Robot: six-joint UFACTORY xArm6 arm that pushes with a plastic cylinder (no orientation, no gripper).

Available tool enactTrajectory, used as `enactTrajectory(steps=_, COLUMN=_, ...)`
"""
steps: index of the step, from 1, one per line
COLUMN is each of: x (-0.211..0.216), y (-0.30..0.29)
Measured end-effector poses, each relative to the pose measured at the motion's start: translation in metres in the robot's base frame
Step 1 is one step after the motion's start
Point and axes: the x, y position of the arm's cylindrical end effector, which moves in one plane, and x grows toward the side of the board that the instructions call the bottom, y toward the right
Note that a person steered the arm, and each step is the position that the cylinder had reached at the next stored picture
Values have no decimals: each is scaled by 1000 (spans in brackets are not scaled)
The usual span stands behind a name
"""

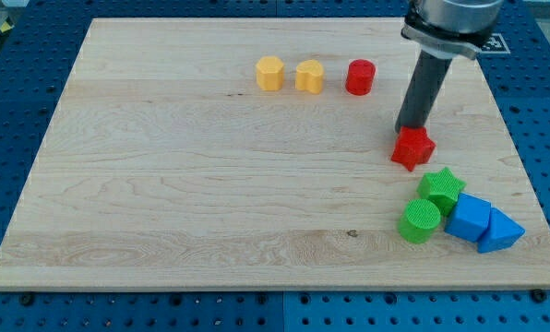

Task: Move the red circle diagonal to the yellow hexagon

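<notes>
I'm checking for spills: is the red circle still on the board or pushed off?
On the board. The red circle sits flat near the view's top edge, right of the two yellow blocks, well inside the wooden board.

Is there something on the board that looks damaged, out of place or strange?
Nothing looks damaged. One thing stands out: my tip is at the red star, not at the red circle named in the task. The circle sits in a row beside the yellow heart and yellow hexagon.

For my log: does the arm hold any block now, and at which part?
Nothing is held. My tip only stands at the top edge of the red star; whether it touches cannot be told.
</notes>
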Motion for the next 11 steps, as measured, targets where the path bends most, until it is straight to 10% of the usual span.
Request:
enactTrajectory(steps=2, x=11, y=26)
enactTrajectory(steps=5, x=-155, y=20)
enactTrajectory(steps=11, x=-105, y=-79)
